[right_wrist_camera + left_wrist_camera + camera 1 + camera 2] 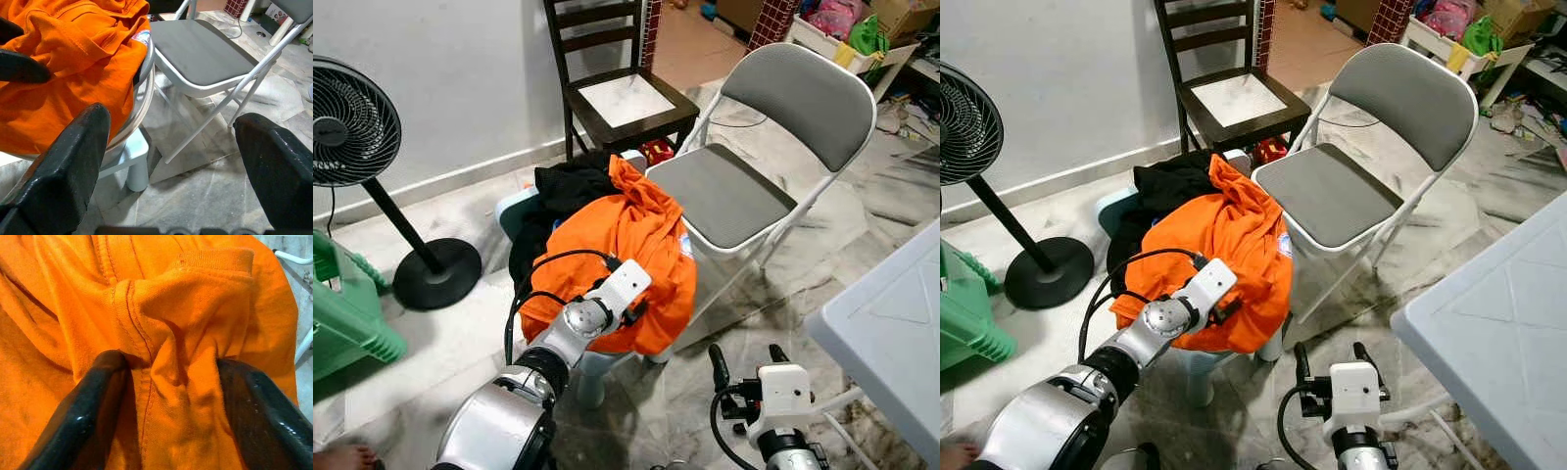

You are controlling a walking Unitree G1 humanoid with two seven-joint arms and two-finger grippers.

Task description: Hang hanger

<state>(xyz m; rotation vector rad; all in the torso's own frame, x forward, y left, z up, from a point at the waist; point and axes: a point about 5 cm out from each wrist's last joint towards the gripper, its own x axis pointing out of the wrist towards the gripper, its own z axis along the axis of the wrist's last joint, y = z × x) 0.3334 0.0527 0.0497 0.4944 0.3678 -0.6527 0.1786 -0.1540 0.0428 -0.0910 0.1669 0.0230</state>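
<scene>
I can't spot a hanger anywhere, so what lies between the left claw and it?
No hanger can be made out. The left claw is pressed into the orange shirt, a fold bunched between its fingers, atop a pile with a black garment. Any hanger would be hidden beneath those clothes.

A shirt (626,245) lies heaped on a stool (134,147) at centre, a dark garment (570,184) behind it at 11 o'clock. A folding chair (744,186) stands at 2 o'clock, a wooden chair (617,93) at 12, a fan (357,147) at 10, a desk (891,333) at 4. The left gripper (168,382) touches the shirt.
</scene>
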